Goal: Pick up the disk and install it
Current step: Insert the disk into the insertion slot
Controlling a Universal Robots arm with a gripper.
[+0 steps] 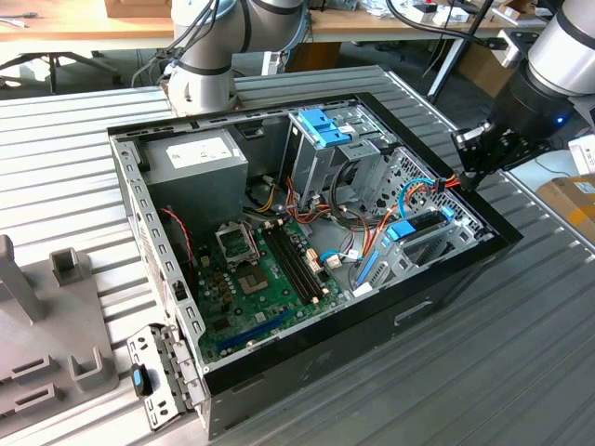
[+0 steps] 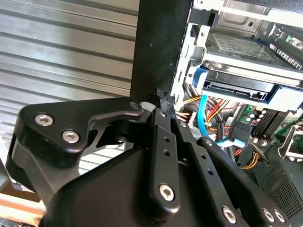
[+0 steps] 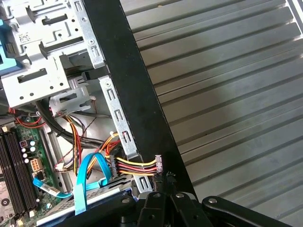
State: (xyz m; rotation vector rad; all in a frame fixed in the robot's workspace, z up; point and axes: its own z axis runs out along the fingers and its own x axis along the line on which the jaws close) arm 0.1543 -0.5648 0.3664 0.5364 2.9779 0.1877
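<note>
While the gripper (image 1: pixel 462 177) hangs at the case (image 1: pixel 372 325) rim (exterior view), the disk (image 1: pixel 420 226) sits bayed just inside it. First wrist view: jaws closed on a cable plug (image 3: pixel 158 166) at the rim. Second wrist view: disk (image 2: pixel 239 52) lies inward of the rim, connector end seemingly facing the jaws.

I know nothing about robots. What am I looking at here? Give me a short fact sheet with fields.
Setting: open computer case on a ribbed metal table
Disk: the disk lies in a bay at the case's edge, framed by its light-blue bracket
Gripper: the gripper is at the case's black rim, fingers shut on a small plug
Wires: yellow, red and black wires run from the plug into the case
Also inside: motherboard, power-supply box
</note>
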